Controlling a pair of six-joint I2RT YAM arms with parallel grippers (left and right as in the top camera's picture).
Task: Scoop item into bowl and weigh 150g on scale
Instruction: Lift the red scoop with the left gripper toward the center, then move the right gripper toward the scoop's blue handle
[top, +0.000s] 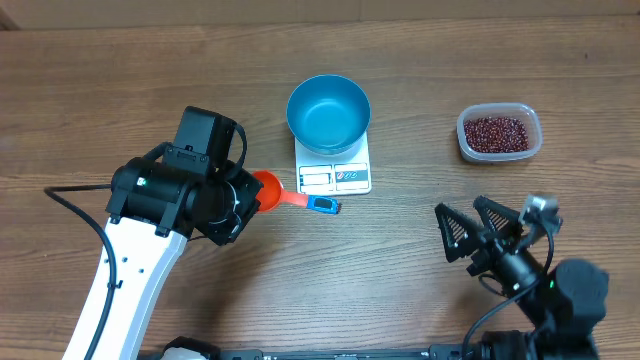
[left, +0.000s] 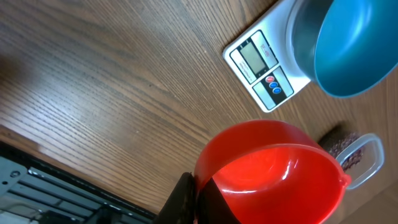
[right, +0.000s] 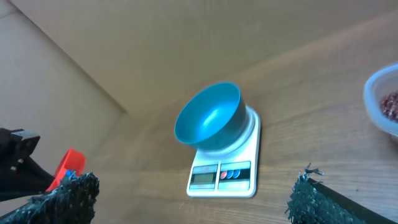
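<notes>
Beans (top: 497, 131) fill the clear plastic tub (top: 462, 138) at the upper right of the overhead view, well apart from the scale (top: 335, 178). The blue bowl (top: 328, 112) already stands on the scale at upper centre and is empty, so whatever I tip in should register on the display facing the lower edge. My left gripper (top: 240, 195), left of centre, is pressed together on the red scoop (top: 270, 190). In its wrist view the dark fingers (left: 185, 198) appear to pinch the cup's wall rather than the handle, whose blue tip (top: 325, 206) points away toward the right, just below the scale. The cup is bare inside, so I judge no scooping is done yet. My right gripper (top: 470, 230) hangs at the lower right with its jaws spread wide, holding nothing. I read that as being on its way to take over the scoop by its handle. The scoop has the scale between it and the tub.
</notes>
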